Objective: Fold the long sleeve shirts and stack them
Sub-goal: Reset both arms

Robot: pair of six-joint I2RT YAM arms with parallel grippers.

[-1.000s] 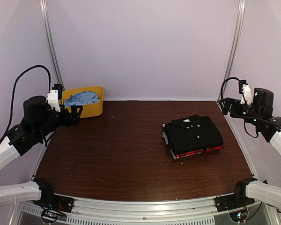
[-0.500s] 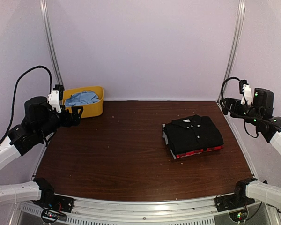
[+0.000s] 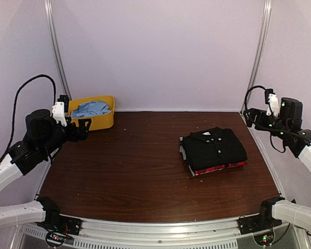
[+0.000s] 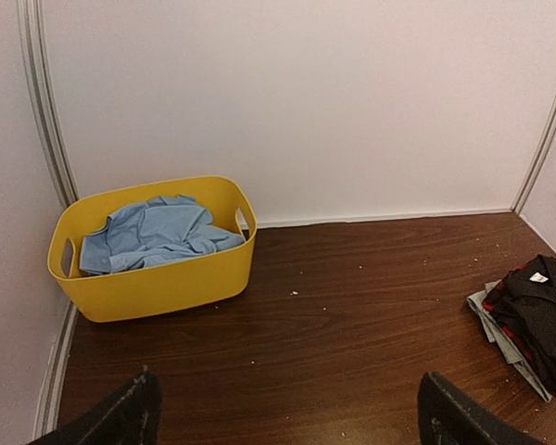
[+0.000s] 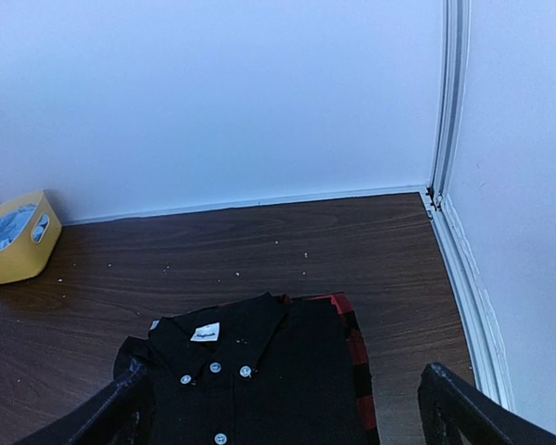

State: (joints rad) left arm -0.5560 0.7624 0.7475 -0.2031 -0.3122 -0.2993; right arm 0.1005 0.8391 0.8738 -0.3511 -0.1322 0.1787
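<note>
The black shirt is lying folded, collar toward the back wall, on the right half of the table. It is resting on top of the plaid shirt, whose red-and-black edge is peeking out along the near and right sides. A grey layer is showing at the stack's left edge. The left gripper is hovering above the table's far left corner, just beside the bin, its jaws standing wide apart and holding nothing. A blue cloth is sitting crumpled in the bin. The right gripper is hanging above the far right edge, near the stack, jaws likewise spread wide and empty.
</note>
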